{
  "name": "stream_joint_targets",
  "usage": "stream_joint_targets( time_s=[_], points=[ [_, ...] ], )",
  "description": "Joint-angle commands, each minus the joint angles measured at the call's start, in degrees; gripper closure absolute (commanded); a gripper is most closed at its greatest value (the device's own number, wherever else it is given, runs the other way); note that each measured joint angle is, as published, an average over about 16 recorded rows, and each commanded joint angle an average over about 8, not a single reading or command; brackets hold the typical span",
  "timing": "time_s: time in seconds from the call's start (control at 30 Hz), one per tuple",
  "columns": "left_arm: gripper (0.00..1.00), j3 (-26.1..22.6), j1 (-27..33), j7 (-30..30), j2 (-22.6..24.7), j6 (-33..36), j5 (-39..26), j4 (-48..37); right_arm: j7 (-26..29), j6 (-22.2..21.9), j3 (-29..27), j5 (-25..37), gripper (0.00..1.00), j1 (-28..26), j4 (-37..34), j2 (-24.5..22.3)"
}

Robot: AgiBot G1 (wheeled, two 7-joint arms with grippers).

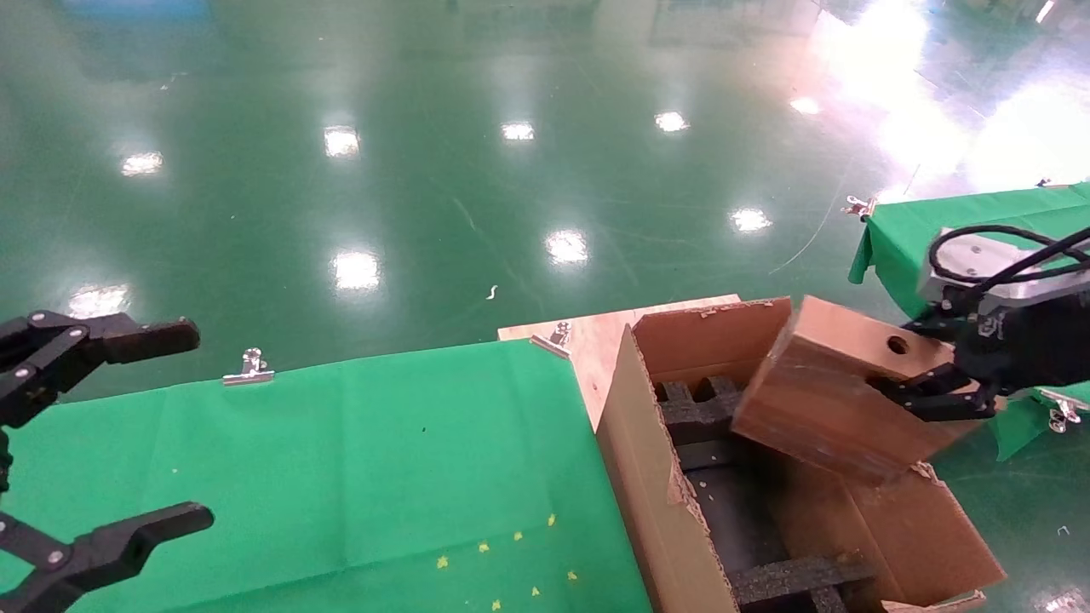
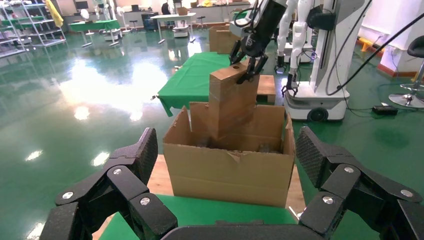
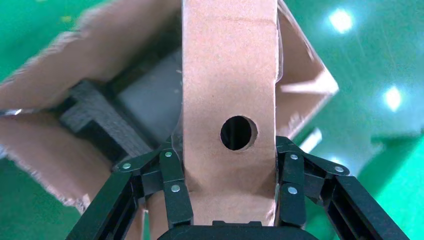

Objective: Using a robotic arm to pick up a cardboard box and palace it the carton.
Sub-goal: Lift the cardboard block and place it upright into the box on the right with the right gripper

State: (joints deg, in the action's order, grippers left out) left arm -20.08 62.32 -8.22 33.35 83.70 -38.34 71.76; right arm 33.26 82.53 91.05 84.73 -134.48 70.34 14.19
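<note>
Left tool (image 1: pixel 128 434) idles spread wide, empty, over the green table's (image 1: pixel 358 460) near left corner. Right tool (image 1: pixel 941 387) clamps the cardboard box (image 1: pixel 839 396), tilted above the carton (image 1: pixel 656 502) at the table's right edge. Pickup done; lowering and release remain.

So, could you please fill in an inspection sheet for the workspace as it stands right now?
Surface: green cloth over a table, fastened with metal clips; a second green-clothed table on the right.
Job's things: cardboard box held tilted over the open carton, lower end entering it; black foam blocks inside.
Clutter: small yellow specks on the cloth.
Grippers: right gripper jaws closed on the box's end; left gripper jaws open, empty, parked over the cloth.
Cables: black cable looped on the right wrist.
Surroundings: glossy green floor; another robot base, shelves and tables beyond.
</note>
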Motion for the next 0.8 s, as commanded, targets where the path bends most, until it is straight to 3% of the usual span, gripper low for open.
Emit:
stream_joint_targets(
  time_s=[0.03,0.27,0.5,0.8],
  points=[
    [0.0,0.0,0.0,0.0,0.0,0.0,0.0,0.0,5.7,-2.0,0.4,1.8,1.0,0.3,2.9,-1.8],
    [0.0,0.0,0.0,0.0,0.0,0.0,0.0,0.0,24.8,-7.7,2.0,7.3,1.0,2.5,7.0,-4.6],
    [0.0,0.0,0.0,0.0,0.0,0.0,0.0,0.0,40.4,-12.3,3.8,8.9,1.0,5.5,7.3,-4.6],
    [0.0,0.0,0.0,0.0,0.0,0.0,0.0,0.0,52.4,-15.4,6.0,8.2,1.0,9.3,7.5,-1.9]
  ],
)
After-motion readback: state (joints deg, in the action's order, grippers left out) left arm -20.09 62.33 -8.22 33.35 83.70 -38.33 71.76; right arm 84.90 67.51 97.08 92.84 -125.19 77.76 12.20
